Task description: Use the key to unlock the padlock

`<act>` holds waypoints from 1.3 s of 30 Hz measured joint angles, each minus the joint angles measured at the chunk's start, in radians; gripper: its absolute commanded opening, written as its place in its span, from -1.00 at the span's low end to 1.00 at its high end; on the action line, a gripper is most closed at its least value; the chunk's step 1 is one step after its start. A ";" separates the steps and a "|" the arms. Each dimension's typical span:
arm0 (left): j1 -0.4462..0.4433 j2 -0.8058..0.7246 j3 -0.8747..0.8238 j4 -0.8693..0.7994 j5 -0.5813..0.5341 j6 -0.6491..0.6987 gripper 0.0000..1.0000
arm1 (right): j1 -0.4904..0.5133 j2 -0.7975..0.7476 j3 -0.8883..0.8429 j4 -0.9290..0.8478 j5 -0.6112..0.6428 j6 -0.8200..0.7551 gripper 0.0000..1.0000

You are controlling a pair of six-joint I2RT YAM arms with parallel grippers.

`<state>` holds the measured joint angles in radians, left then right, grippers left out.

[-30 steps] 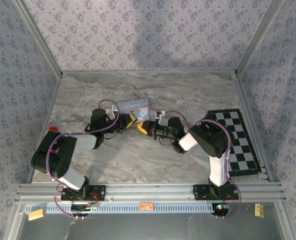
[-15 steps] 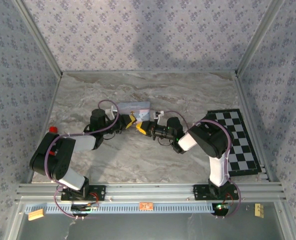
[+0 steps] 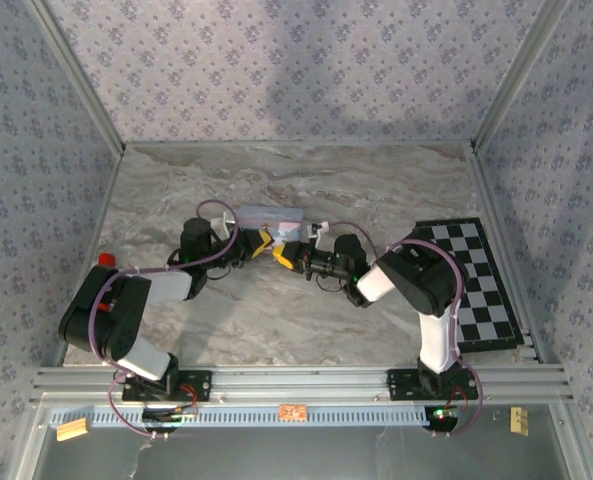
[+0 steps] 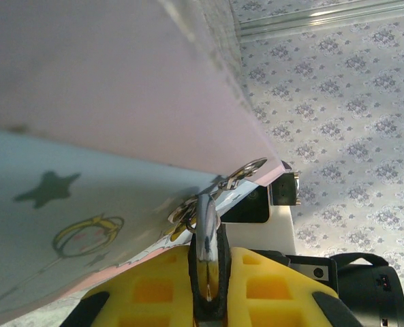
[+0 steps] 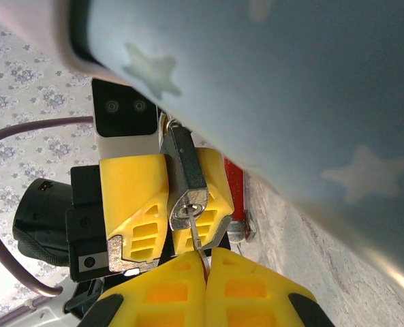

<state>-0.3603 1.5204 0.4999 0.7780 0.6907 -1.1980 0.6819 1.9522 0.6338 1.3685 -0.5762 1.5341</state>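
No readable text or labels.

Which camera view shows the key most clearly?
The right wrist view: the key is a thin sliver running from the right gripper to the padlock. In the top view it is too small to tell; in the left wrist view I cannot make it out.

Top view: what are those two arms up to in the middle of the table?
The left tool grips the padlock, held close to the tin. The right tool pinches the key, whose tip is at the padlock's silvery end. Whether the lock has opened cannot be told.
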 measured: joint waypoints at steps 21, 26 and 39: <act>0.000 -0.002 0.000 -0.005 0.000 0.001 -1.00 | 0.000 0.000 0.000 0.000 0.003 0.015 -1.00; -0.001 -0.002 0.000 -0.005 0.000 0.003 -1.00 | 0.000 0.000 0.000 0.000 0.003 0.023 -1.00; -0.002 -0.006 0.000 -0.011 -0.004 0.005 -1.00 | 0.003 0.000 0.000 0.000 0.006 0.018 -1.00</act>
<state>-0.3626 1.5143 0.4995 0.7666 0.6865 -1.1931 0.6846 1.9522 0.6338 1.3685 -0.5705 1.5520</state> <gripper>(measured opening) 0.136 0.051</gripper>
